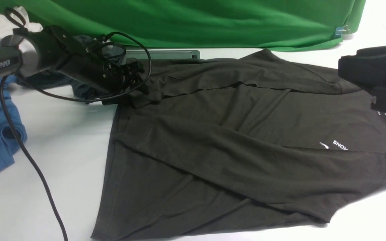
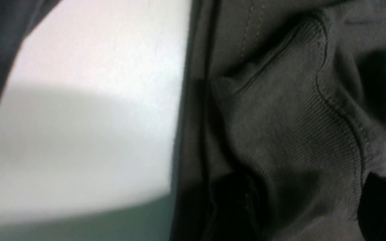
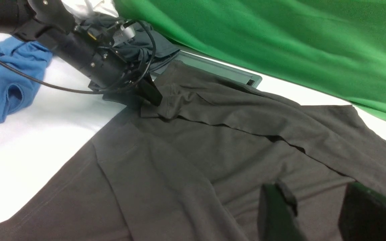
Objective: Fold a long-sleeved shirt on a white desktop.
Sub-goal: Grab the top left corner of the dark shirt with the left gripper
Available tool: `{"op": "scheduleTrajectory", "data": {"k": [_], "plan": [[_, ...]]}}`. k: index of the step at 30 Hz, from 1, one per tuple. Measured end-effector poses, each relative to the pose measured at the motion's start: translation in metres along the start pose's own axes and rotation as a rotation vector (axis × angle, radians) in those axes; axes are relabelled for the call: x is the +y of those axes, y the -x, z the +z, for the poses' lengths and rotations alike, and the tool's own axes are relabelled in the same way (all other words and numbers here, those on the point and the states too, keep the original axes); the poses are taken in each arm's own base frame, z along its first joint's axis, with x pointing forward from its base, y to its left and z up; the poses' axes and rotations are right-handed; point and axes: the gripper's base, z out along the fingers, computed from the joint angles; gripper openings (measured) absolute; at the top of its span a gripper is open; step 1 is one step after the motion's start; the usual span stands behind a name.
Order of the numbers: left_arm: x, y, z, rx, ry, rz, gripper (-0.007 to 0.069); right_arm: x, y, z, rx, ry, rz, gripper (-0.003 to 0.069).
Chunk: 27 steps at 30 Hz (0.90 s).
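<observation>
This looks like a robotics lab set up for recording, not a home. A green cloth backdrop (image 1: 213, 23) hangs across the top of the frame, held by a small clip (image 1: 342, 31) at the upper right. The white desktop (image 1: 62, 134) has an office-style grey cable hatch (image 1: 166, 53) sunk into it. A black, cabled robot arm (image 1: 8, 63) marked PIPER reaches in from the upper left.

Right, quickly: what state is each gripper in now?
Left gripper: open, fingers either side of the long-sleeved shirt's cuff.
Right gripper: open, holding nothing.
</observation>
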Motion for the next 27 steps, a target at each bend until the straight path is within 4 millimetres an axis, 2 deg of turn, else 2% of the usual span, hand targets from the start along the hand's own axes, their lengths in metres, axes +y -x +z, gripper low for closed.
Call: {"op": "scheduleTrajectory", "data": {"k": [14,17,22,24,27], "plan": [[0.0004,0.0017,0.0031,-0.023,-0.014,0.019,0.0378,-0.0012,0.0000,0.0000,0.001,-0.013,-0.022,0.0262],[0.0004,0.0017,0.0031,-0.023,-0.014,0.019,0.0310,-0.0013,0.0000,0.0000,0.000,-0.014,-0.024,0.0262],[0.0008,0.0019,0.0030,-0.024,-0.014,0.015,0.0106,-0.0013,0.0000,0.0000,0.001,-0.015,-0.024,0.0262],[0.0012,0.0020,0.0028,-0.024,-0.013,0.014,0.0047,-0.0014,-0.0001,0.0000,0.001,-0.015,-0.025,0.0262],[0.0015,0.0022,0.0026,-0.025,-0.013,0.016,0.0029,-0.0014,0.0000,0.0000,0.000,-0.016,-0.026,0.0262]]}}
